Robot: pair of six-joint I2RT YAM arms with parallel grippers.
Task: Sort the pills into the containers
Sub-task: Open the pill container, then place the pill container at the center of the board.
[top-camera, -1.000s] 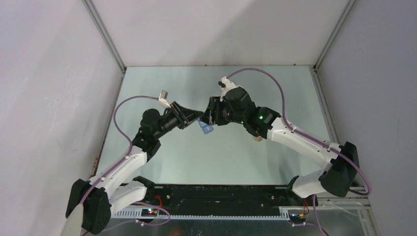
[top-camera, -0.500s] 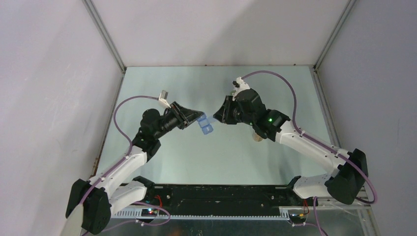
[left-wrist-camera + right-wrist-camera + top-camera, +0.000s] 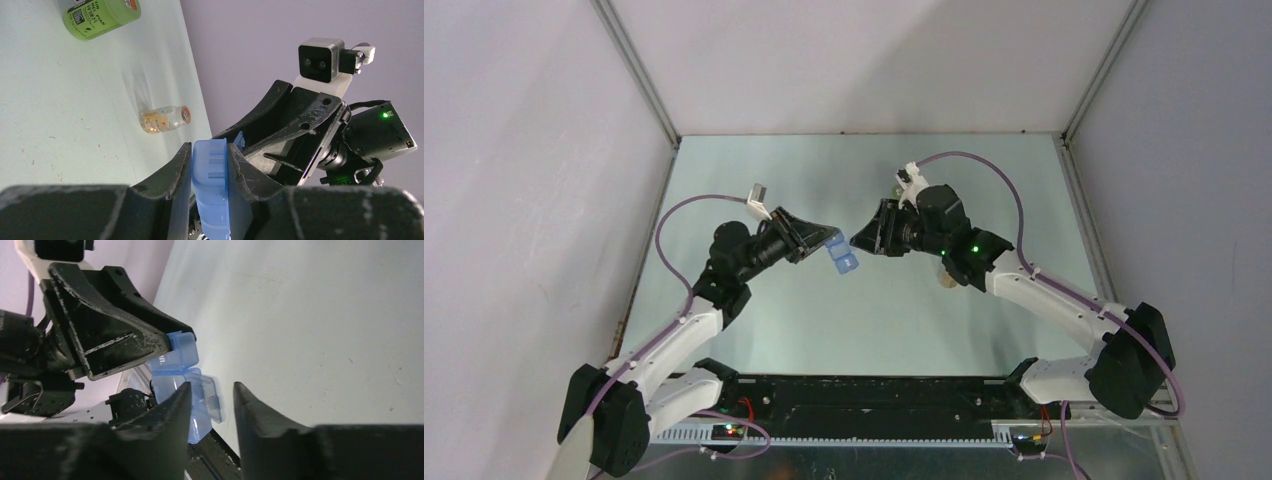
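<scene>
My left gripper (image 3: 829,240) is shut on a blue pill organizer (image 3: 839,255) and holds it above the table. In the left wrist view the organizer (image 3: 210,172) sits clamped between both fingers (image 3: 175,170). In the right wrist view the organizer (image 3: 177,357) has one lid flap (image 3: 212,397) hanging open. My right gripper (image 3: 862,240) is open and empty, just right of the organizer, and its fingers (image 3: 172,405) frame the open flap without touching it. No loose pills show.
A green bottle (image 3: 100,12) stands upright on the table. A small clear bottle with an orange cap (image 3: 165,119) stands nearer and shows partly under my right arm (image 3: 946,281). Grey walls close the table on three sides.
My right gripper has drawn back to the right off the organizer and turned its wrist. The left arm holds the organizer in the same place.
</scene>
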